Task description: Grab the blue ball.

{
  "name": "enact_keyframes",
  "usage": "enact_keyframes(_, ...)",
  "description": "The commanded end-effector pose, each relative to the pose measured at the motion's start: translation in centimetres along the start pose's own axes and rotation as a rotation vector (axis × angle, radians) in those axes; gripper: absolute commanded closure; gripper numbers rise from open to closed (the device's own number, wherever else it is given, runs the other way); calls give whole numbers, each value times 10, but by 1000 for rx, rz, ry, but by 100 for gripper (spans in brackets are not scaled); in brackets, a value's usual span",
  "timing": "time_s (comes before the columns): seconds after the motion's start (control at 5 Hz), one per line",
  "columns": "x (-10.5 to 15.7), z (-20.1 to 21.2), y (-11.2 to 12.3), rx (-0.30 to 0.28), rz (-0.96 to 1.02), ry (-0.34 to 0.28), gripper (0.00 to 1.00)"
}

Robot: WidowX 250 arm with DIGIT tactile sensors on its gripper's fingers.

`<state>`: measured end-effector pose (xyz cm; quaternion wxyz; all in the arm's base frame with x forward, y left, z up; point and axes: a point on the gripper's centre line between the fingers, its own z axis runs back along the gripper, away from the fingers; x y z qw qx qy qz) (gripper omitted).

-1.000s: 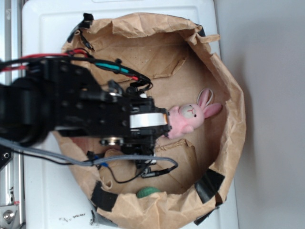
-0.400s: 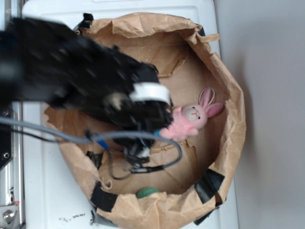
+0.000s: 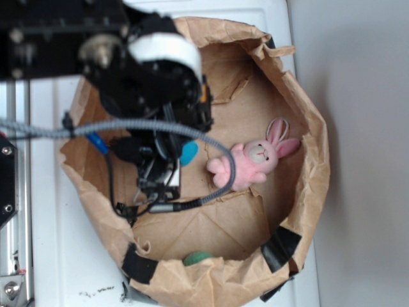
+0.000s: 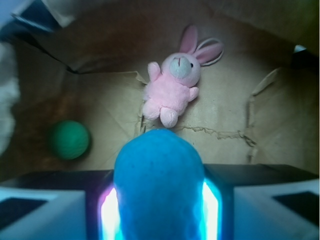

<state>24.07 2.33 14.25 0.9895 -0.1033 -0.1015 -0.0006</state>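
gripper (image 4: pixel 160 210): clamped on ball (image 4: pixel 159 185) | ball: lifted above bag (image 3: pixel 307 128) floor | bunny (image 4: pixel 172 82): lying beyond ball | green ball (image 4: pixel 70 140): left, apart

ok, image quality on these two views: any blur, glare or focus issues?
Exterior: arm soft with blur, pink bunny and paper bag sharp, even light. Wrist: blue ball in the gripper fills the foreground, out of focus; bright glare strips either side of it; bunny and green ball slightly soft; corners dark.
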Motion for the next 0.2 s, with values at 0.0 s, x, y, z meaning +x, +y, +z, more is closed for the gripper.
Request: enact_keyframes(0.0, -6, 31, -14, 153, -134, -191, 13)
